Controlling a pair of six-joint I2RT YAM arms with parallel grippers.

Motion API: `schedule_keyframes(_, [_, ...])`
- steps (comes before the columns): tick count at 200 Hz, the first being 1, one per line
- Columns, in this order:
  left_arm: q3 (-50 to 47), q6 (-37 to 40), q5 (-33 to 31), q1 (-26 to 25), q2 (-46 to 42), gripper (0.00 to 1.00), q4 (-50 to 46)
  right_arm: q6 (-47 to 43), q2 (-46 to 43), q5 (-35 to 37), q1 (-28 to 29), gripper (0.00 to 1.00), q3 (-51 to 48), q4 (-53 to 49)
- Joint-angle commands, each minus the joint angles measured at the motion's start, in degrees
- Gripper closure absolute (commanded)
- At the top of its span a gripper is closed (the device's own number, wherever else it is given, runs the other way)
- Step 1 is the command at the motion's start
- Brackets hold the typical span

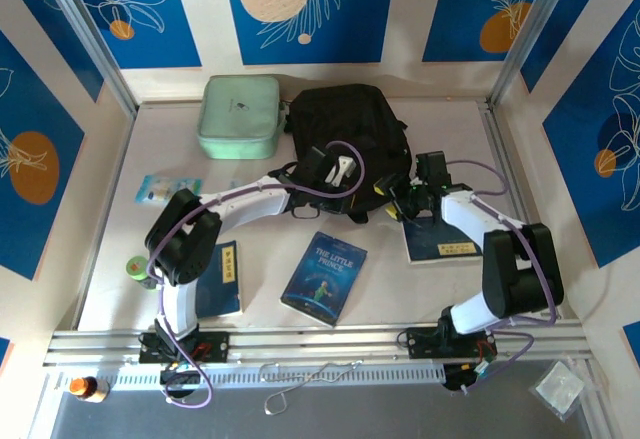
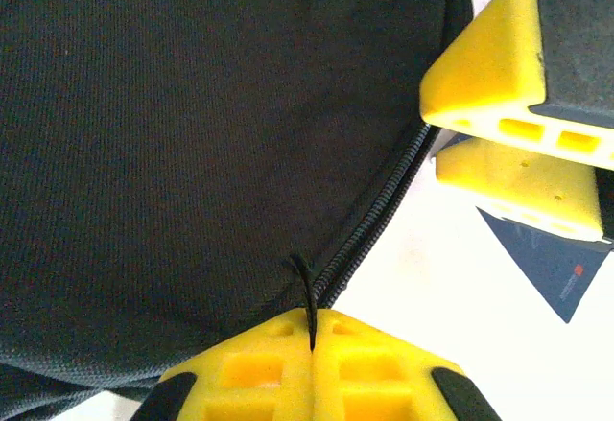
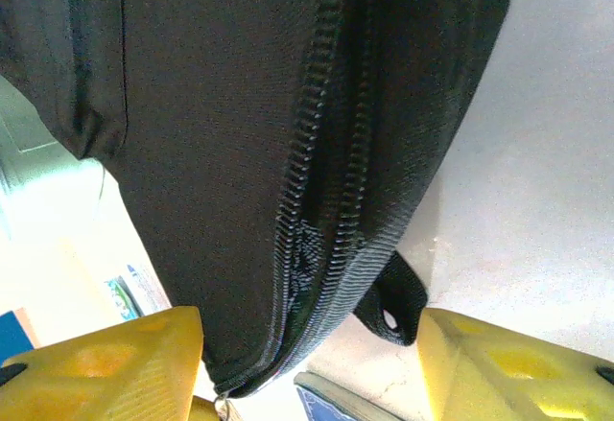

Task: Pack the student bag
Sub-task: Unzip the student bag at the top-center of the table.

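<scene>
The student bag point(image 1: 345, 129) lies at the back of the counter point(image 1: 420, 289). The left tool point(image 2: 312, 323) is clenched on its thin zipper cord point(image 2: 305, 287). The right tool point(image 3: 309, 354) is released at the bag's edge. The books point(image 1: 324, 277) lie outside, so I think packing is hardly begun.

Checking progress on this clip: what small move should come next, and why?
Probably the left gripper should draw the pull along the zipper to start opening the bag. It is shut on the thin black pull, the zipper looks closed, and the books lie outside. The right gripper stands open astride the bag's edge, holding nothing.
</scene>
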Motion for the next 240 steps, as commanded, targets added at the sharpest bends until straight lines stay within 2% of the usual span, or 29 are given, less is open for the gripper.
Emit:
schedule_keyframes(1, [-0.8,-0.4,1.6,-0.7,-2.0,1.0,1.2,2.7,2.0,1.1,1.1,0.4,1.9,0.2])
schedule_keyframes(51, [-1.5,-0.1,1.1,-0.7,-2.8,1.0,1.1,4.2,5.7,4.1,2.2,0.48,3.8,-1.3])
schedule_keyframes(60, [-1.7,0.1,0.6,-0.7,-3.1,1.0,0.7,4.2,6.0,4.7,2.3,0.52,4.1,-1.6])
schedule_keyframes(84, [-3.0,0.3,-3.1,-0.6,-4.7,1.0,-1.0,3.4,6.2,6.1,2.2,0.77,4.5,-2.3])
schedule_keyframes(111, [-6.8,-1.1,-8.0,-0.6,-8.0,1.0,0.0,1.7,5.9,7.0,2.3,0.87,4.6,-2.4])
schedule_keyframes(154, [-10.3,-3.3,-17.1,-0.3,-9.9,1.0,-0.9,0.7,4.8,7.9,2.3,0.92,4.3,-2.3])
schedule_keyframes(240, [-10.6,-8.0,-23.6,0.7,-8.7,1.0,-5.1,0.0,0.7,11.6,2.1,0.94,3.9,-5.1])
